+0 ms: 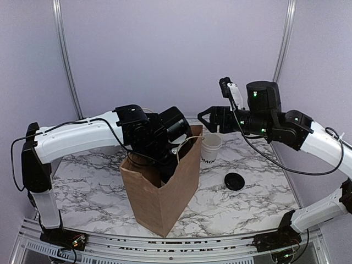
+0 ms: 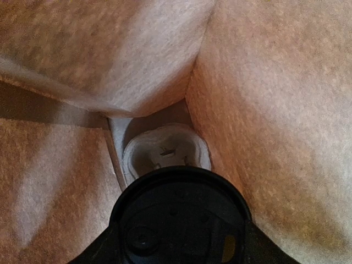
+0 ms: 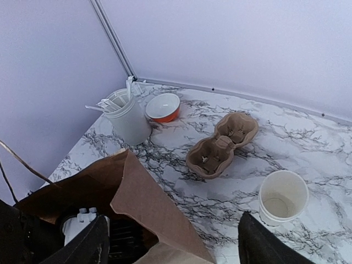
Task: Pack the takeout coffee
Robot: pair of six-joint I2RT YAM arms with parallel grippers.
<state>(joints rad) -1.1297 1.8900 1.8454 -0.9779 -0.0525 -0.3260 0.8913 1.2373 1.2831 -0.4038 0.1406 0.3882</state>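
Note:
The takeout coffee shows only in the left wrist view, as a round black lid (image 2: 181,220) low inside the brown paper bag (image 1: 165,192). My left gripper (image 2: 179,250) reaches down into the bag, and its dark fingers (image 2: 96,254) hug both sides of the lid, so it is shut on the cup. Below the cup, a pale moulded cup holder (image 2: 165,151) lies on the bag's floor. My right gripper (image 1: 206,118) hovers open over the bag's right rim (image 3: 143,192), with nothing between its fingers (image 3: 82,245).
A lidless white paper cup (image 1: 211,148) stands just right of the bag, and a loose black lid (image 1: 235,181) lies on the marble further right. Behind are a brown two-cup carrier (image 3: 221,145), a grey-white utensil holder (image 3: 129,115) and an orange bowl (image 3: 163,106).

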